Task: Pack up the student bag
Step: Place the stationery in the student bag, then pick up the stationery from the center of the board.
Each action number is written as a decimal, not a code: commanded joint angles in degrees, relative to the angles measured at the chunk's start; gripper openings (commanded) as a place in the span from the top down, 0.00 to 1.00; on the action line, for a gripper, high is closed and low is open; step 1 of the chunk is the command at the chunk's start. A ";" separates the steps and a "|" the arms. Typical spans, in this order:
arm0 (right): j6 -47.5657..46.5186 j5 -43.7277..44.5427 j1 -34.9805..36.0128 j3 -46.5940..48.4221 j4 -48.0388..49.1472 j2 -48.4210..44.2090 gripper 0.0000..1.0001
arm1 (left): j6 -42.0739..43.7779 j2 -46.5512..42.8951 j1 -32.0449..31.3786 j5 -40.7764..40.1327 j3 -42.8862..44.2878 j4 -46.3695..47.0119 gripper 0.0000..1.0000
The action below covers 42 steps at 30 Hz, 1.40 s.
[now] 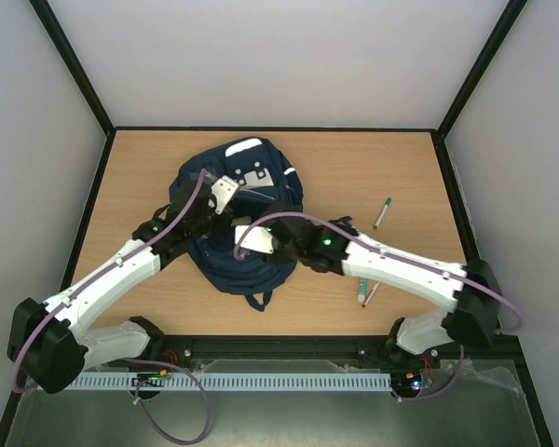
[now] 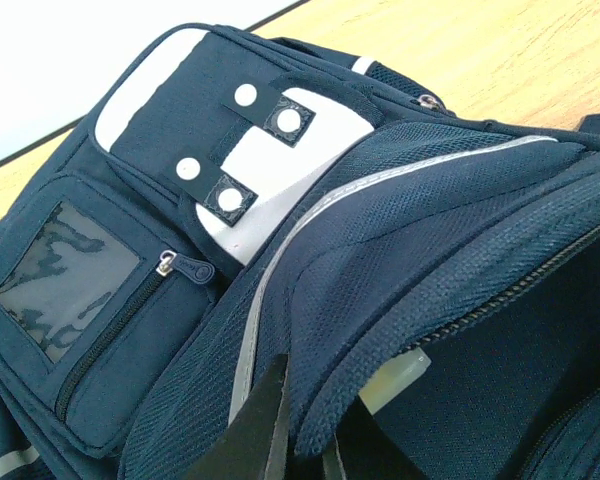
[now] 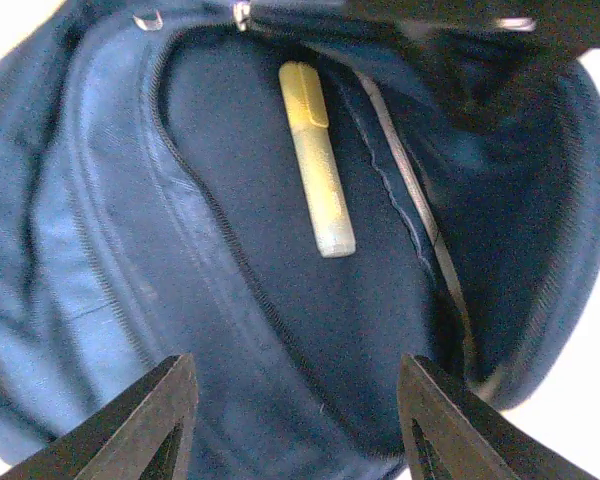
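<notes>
The navy student bag (image 1: 252, 172) lies in the middle of the table, its white patches toward the far side. My left gripper (image 2: 305, 430) is shut on the bag's zipped opening flap (image 2: 430, 300) and holds it up. In the right wrist view the bag's pocket (image 3: 280, 300) gapes open with a yellow highlighter (image 3: 316, 160) lying inside. My right gripper (image 3: 295, 420) is open and empty, hovering just above the pocket; in the top view it (image 1: 261, 240) sits over the bag's near half. The highlighter's end also shows in the left wrist view (image 2: 395, 380).
A green-capped pen (image 1: 382, 212) lies on the table right of the bag. A glue stick and another pen lie partly under my right arm. Black frame posts and walls bound the table.
</notes>
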 commanded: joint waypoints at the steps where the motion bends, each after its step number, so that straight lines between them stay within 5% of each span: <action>1: 11.94 -10.29 -1.74 -3.12 -9.96 -8.23 0.44 | -1.46 -2.78 -0.08 0.94 0.56 7.20 0.97; 10: 17.76 -26.89 -26.85 -9.47 -17.72 -12.12 0.48 | -1.82 -2.61 -0.07 1.42 0.30 6.89 0.97; 25: 26.24 -24.99 -56.29 -0.93 -24.25 7.46 0.53 | -2.27 -2.34 -0.06 2.83 0.34 6.28 0.96; 31: 30.14 -20.37 -61.71 2.13 -17.73 13.68 0.45 | -2.46 -2.19 -0.18 3.70 0.45 6.15 0.95; 42: 32.93 -17.27 -63.45 9.90 -16.67 27.23 0.45 | -2.40 -2.30 -1.04 3.84 0.21 5.63 0.95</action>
